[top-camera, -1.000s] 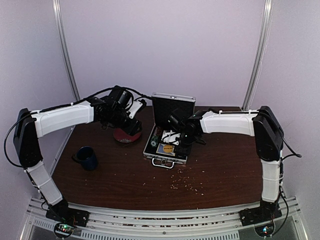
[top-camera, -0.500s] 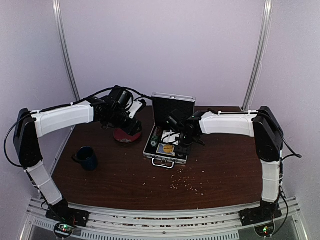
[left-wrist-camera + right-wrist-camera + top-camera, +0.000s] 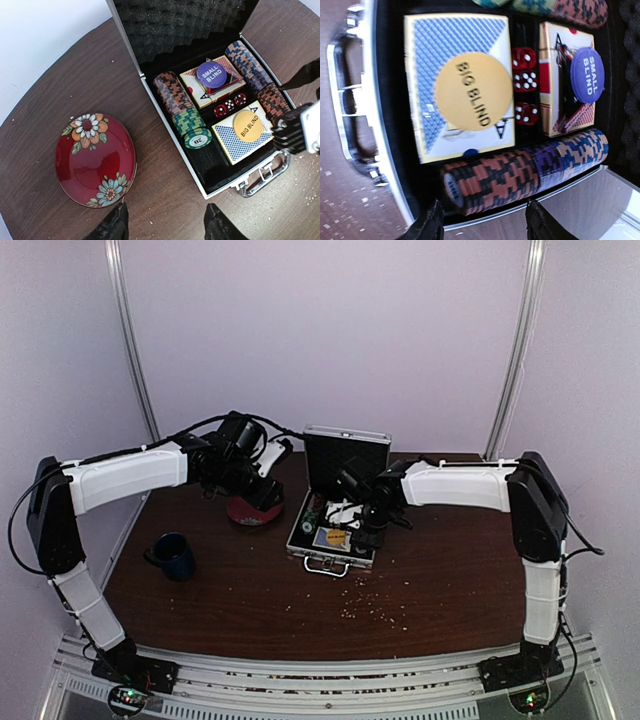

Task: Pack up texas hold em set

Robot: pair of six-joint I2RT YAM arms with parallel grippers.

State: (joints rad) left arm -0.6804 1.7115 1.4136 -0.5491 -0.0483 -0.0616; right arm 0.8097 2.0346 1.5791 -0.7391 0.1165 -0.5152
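Observation:
The silver case (image 3: 345, 455) stands open at mid-table with its lid upright. In the left wrist view its black foam lid (image 3: 180, 25) rises over two rows of poker chips (image 3: 177, 107), red dice (image 3: 230, 106), a red card box under a purple "SMALL BLIND" disc (image 3: 211, 75), and a blue card box under a yellow "BIG BLIND" disc (image 3: 247, 126). My right gripper (image 3: 487, 220) hovers open over the case's right edge, beside the orange and purple chip row (image 3: 520, 172). My left gripper (image 3: 167, 222) is open over bare table between plate and case.
A red flowered plate (image 3: 95, 160) lies left of the case, under my left wrist (image 3: 268, 495). A dark blue mug (image 3: 175, 555) stands at the front left. Crumbs (image 3: 370, 605) are scattered before the case. The case's metal handle (image 3: 350, 120) faces the near edge.
My right gripper has shifted slightly over the case and its jaws have widened a little. The left arm has stayed still.

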